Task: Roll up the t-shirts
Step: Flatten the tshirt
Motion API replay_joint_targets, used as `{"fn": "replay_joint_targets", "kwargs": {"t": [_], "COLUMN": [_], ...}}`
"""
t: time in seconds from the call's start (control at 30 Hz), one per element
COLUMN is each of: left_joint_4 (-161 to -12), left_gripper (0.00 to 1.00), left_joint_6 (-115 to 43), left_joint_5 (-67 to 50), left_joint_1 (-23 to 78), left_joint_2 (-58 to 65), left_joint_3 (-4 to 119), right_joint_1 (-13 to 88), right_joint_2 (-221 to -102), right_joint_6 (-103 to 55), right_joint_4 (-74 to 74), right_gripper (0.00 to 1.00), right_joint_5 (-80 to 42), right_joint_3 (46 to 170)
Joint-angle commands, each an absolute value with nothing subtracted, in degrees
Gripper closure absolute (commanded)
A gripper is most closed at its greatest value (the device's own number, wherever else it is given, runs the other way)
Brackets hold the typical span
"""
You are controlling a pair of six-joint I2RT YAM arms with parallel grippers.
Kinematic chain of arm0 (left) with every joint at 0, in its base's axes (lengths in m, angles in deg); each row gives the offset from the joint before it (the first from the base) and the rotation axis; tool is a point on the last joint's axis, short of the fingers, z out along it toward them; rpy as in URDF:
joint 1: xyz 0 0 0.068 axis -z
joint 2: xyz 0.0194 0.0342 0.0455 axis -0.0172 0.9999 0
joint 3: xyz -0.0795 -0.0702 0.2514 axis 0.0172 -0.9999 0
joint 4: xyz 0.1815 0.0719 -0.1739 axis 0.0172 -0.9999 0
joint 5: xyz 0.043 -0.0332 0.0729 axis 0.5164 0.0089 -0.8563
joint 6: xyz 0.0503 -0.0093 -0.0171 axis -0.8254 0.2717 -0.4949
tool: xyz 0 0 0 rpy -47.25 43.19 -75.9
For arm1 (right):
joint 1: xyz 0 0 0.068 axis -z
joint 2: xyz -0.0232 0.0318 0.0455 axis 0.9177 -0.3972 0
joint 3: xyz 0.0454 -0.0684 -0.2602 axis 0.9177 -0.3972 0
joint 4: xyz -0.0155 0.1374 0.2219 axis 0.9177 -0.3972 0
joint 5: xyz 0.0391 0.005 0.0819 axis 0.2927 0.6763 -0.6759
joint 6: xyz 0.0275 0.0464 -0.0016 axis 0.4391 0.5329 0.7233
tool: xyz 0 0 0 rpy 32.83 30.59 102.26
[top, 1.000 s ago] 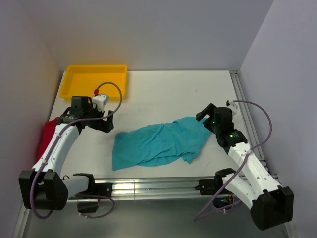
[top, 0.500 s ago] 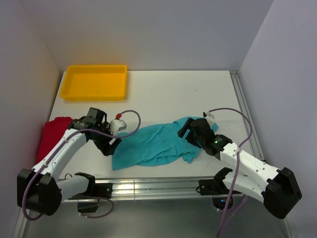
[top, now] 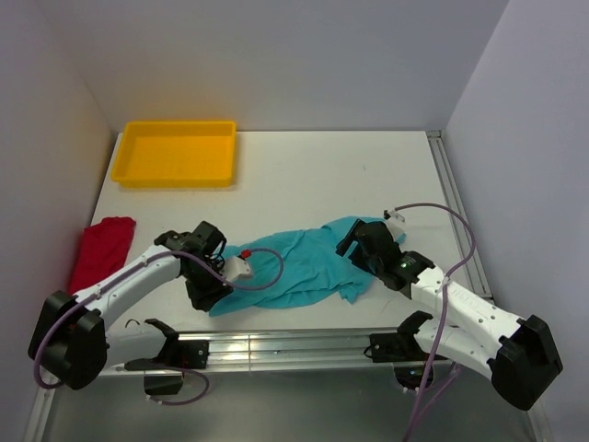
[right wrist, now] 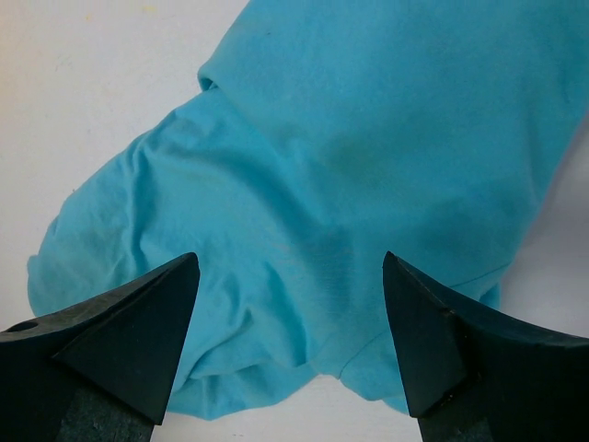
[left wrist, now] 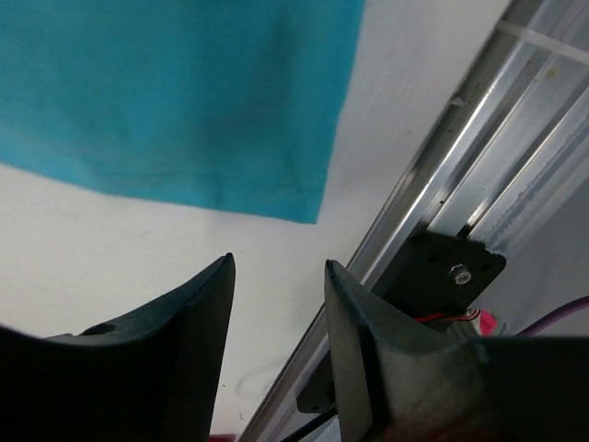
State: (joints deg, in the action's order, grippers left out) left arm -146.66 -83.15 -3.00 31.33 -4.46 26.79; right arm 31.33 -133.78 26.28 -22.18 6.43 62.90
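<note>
The white table [top: 304, 175] carries the teal t-shirt [top: 304, 267], crumpled across its near middle. The yellow tray [top: 124, 168] sits at the far left corner. The red t-shirt [top: 101, 250] lies bunched at the left edge. The right gripper [right wrist: 287, 262] hangs over the teal cloth's right end, fingers wide apart. The left gripper [left wrist: 276, 262] has its fingers slightly apart, with the cloth's near-left corner just beyond their tips.
</note>
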Motion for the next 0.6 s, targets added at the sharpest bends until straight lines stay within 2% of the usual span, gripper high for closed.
{"fn": "replay_joint_targets", "kwargs": {"t": [0.0, 0.13, 0.57], "left_joint_4": [-146.46, -145.49, -139.43], "left_gripper": [0.51, 0.43, 0.43], "left_joint_6": [-82.98, -82.44, -77.97], "left_joint_5": [-4.21, -4.75, -3.07], "left_joint_1": [34.29, 36.93, 38.78], "left_joint_2": [-2.95, -0.76, 9.26], "left_joint_3": [26.45, 27.06, 28.29], "right_joint_1": [31.09, 31.09, 31.09], "right_joint_2": [-132.01, -131.83, -132.27], "right_joint_6": [27.08, 26.91, 25.24], "right_joint_4": [-23.54, -23.36, -25.21], "right_gripper": [0.12, 0.12, 0.11], "right_joint_5": [9.89, 9.89, 11.91], "right_joint_3": [63.69, 63.77, 65.53]}}
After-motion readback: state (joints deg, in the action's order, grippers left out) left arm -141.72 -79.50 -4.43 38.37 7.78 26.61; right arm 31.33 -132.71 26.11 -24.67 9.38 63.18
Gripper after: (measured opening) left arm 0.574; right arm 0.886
